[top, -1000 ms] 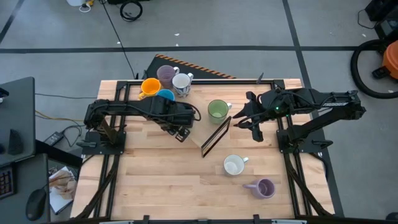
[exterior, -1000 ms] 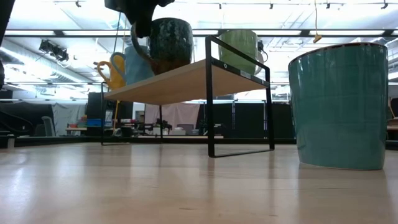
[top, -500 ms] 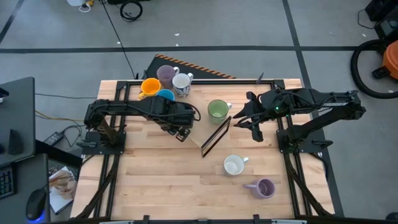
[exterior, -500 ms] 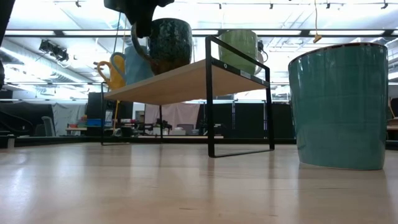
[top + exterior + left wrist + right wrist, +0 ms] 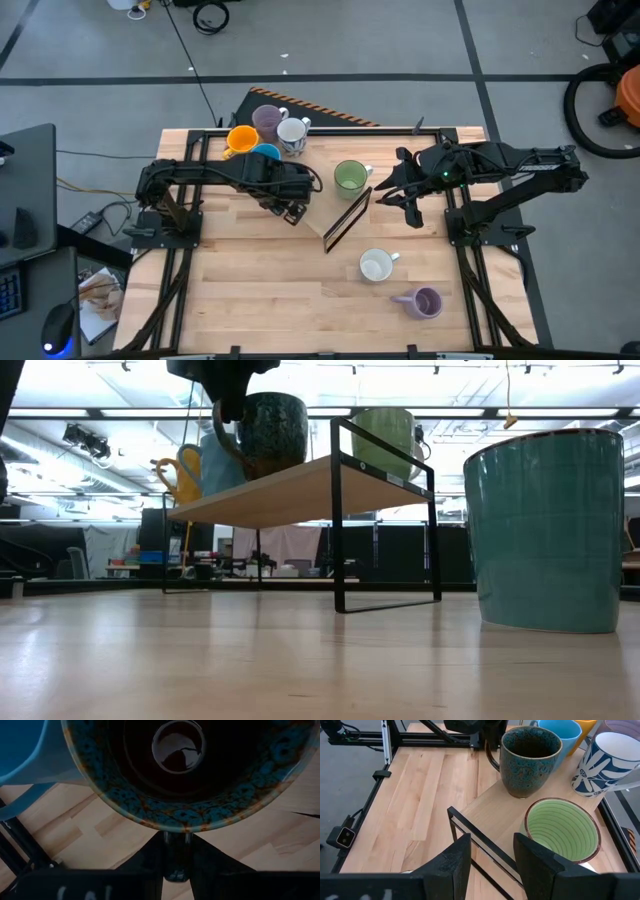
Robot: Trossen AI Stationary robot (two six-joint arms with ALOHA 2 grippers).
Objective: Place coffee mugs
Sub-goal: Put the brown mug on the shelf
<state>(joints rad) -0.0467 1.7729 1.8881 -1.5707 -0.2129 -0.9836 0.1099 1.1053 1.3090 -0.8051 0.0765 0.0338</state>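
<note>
High view: the left tool (image 5: 289, 208) is reaching across the wooden shelf (image 5: 325, 205) in the middle of the table (image 5: 250, 290), its body covering the dark mug it is holding. Orange mug (image 5: 241, 140), blue mug (image 5: 266, 152), lavender mug (image 5: 267, 120) and patterned mug (image 5: 293, 134) are clustering at the shelf's far end, the green mug (image 5: 350, 177) nearer the right tool (image 5: 402, 190). A white mug (image 5: 376, 265) and a second lavender mug (image 5: 424, 302) are waiting on the table itself, both on the right arm's side, so that arm is judged the nearer one for them

Low view: the dark mug (image 5: 270, 432) is sitting on or just above the shelf top (image 5: 300, 488) near its front edge, upright, with the left tool coming down at its handle side; whether the base is fully resting I cannot tell. A large teal mug (image 5: 545, 530) is standing close to the camera

Left wrist view: this camera is looking straight into the dark mug's mouth (image 5: 185, 770), and the two fingers (image 5: 150, 860) are closing on its handle (image 5: 176, 855), which is pointing back toward the wrist. Release would likely mean opening, then backing away along the handle's line

Right wrist view: the right tool's fingers (image 5: 455, 865) are standing apart, holding nothing, just short of the shelf edge with the green mug close ahead
</note>
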